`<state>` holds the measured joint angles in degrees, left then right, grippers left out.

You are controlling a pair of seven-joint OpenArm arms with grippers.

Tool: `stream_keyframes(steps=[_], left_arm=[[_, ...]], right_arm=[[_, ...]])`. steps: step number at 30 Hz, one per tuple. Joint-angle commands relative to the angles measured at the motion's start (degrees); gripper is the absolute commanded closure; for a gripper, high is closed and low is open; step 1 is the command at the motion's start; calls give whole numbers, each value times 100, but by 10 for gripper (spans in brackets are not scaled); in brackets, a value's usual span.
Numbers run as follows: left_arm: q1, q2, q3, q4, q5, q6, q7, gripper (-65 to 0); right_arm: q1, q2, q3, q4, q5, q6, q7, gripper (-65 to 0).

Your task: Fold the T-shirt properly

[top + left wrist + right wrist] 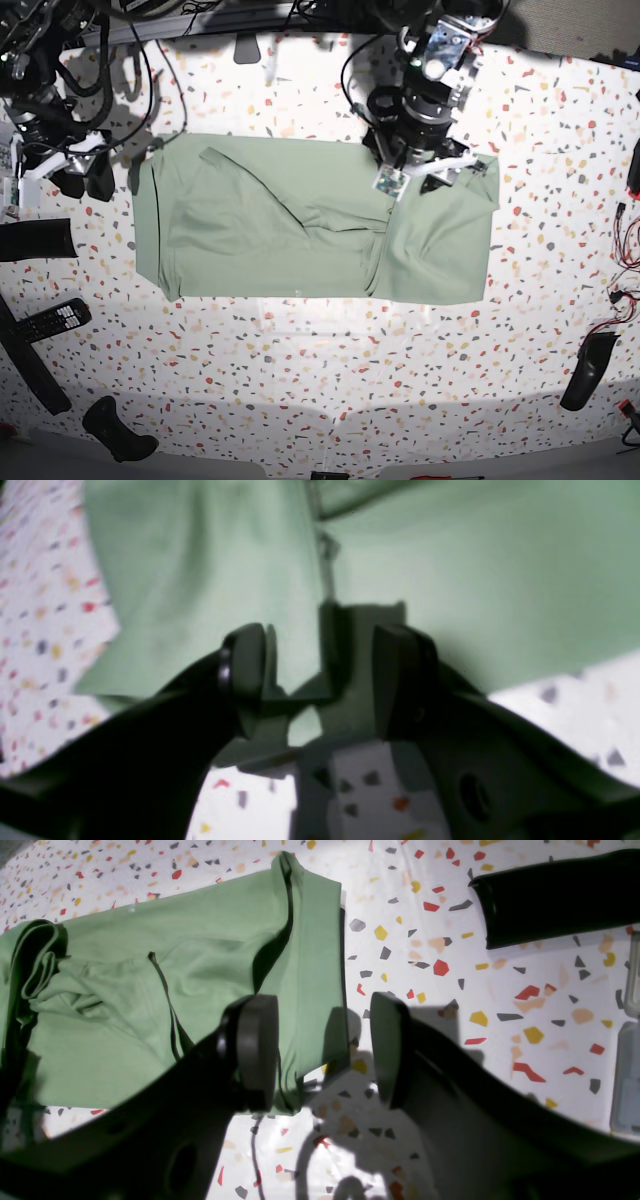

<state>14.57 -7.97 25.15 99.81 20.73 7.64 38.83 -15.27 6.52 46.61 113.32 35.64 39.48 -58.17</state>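
Lying partly folded on the speckled table, the T-shirt is being worked at its far right edge by the partly open left gripper; the right gripper is being held partly open, empty, and folds are remaining.

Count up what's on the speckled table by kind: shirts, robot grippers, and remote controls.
Green T-shirt: 1
Robot grippers, left gripper and right gripper: 2
Black remote control: 1
Total: 4
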Motion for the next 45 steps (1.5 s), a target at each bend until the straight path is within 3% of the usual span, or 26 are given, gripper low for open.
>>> stream_keyframes(steps=[1, 4, 19, 25, 28, 33, 34, 45], left_arm=[[-63, 17, 17, 109, 92, 85, -160, -309], [-76, 15, 17, 103, 133, 232, -138, -309], [-83, 46, 17, -494, 133, 229, -116, -309], [-188, 48, 20, -553, 216, 625, -48, -309], [-223, 48, 20, -553, 238, 634, 76, -254], [-223, 48, 20, -365, 243, 632, 688, -16], [-223, 48, 20, -271, 243, 632, 813, 0], [-221, 48, 20, 951, -83, 629, 1244, 0]], right_arm=[[35, 79, 20, 111, 105, 52, 138, -290], [35, 76, 20, 111, 105, 52, 138, -290], [35, 76, 20, 111, 299, 52, 109, -290], [33, 76, 20, 111, 297, 52, 107, -290], [35, 76, 20, 111, 299, 52, 109, -290], [35, 76, 20, 111, 361, 52, 111, -290], [35, 76, 20, 111, 365, 52, 111, -290], [35, 76, 20, 111, 363, 52, 111, -290]])
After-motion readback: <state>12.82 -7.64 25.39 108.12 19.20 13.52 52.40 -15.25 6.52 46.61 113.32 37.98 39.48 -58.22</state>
